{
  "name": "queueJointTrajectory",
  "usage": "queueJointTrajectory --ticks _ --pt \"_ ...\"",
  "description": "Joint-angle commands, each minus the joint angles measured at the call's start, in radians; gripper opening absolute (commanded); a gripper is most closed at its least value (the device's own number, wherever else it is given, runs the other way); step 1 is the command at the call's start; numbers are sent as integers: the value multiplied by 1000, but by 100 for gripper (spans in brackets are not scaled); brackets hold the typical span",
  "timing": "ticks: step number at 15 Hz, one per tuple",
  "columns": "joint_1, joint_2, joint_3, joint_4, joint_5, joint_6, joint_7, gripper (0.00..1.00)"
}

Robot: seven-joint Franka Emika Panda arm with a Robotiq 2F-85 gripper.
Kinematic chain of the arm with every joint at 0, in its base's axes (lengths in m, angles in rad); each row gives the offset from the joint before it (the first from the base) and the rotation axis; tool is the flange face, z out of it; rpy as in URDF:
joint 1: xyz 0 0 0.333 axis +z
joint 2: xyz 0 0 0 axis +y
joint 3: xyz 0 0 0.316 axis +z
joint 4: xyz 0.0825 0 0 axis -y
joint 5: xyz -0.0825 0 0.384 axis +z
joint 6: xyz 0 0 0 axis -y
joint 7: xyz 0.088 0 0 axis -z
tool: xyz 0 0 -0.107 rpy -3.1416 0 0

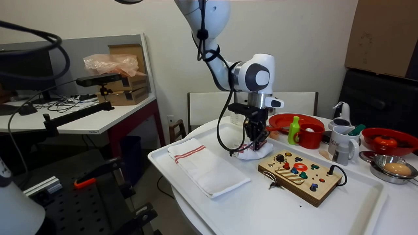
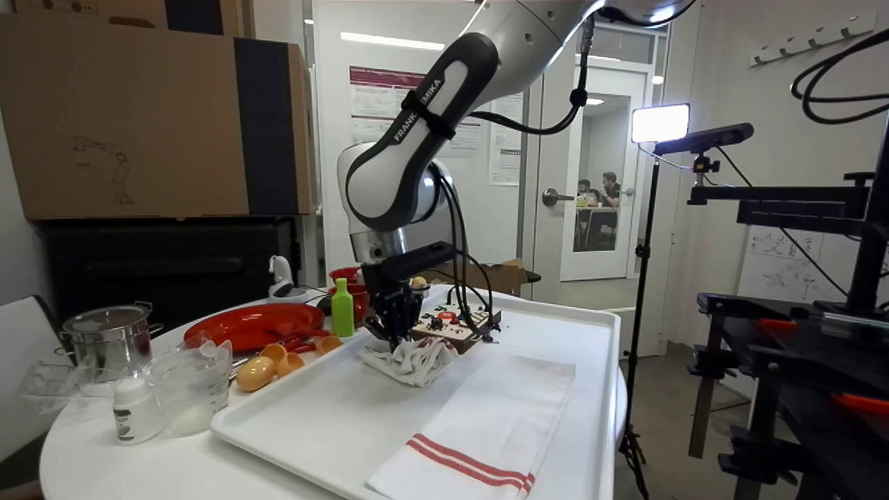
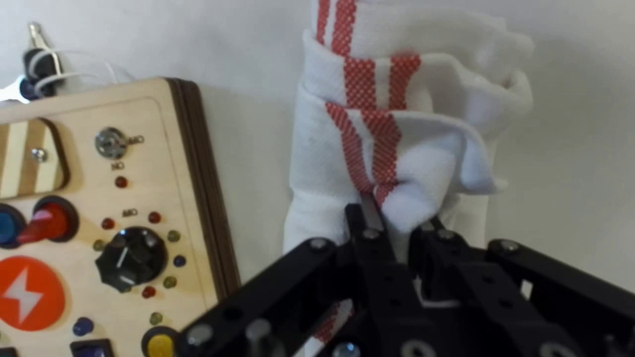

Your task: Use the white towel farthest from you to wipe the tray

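The white towel (image 1: 264, 151) is a small folded bundle with red stripes on the tray (image 1: 261, 209), beside the wooden board. It also shows in an exterior view (image 2: 417, 364) and in the wrist view (image 3: 322, 153). My gripper (image 3: 397, 218) points down at the towel, its fingers closed around a bunched fold of cloth near the stripes. The fingertips are partly hidden by the cloth. The towel rests on or very close to the tray surface. The tray is large, white and low-rimmed, and it shows in both exterior views (image 2: 312, 430).
A larger flat striped towel (image 1: 212, 169) lies on the tray. A wooden board with knobs (image 1: 300, 176) and keys sits close beside the gripper. A green bottle (image 1: 294, 130), red mug (image 1: 310, 138), red plate (image 2: 257, 326) and egg (image 2: 255, 373) stand beyond the tray rim.
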Motion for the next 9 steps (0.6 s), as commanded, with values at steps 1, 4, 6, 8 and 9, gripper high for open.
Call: queueJointTrajectory --ticks 1,4,6,8,9 --pt "24 -45 -4 -127 -1 8 -8 3" --pt "39 -75 0 -180 -9 24 -15 3" --pt "52 -88 10 -214 -14 52 -27 3" --pt "67 -98 17 -241 -18 83 -38 3" --pt "76 -104 23 -252 -22 99 -45 3"
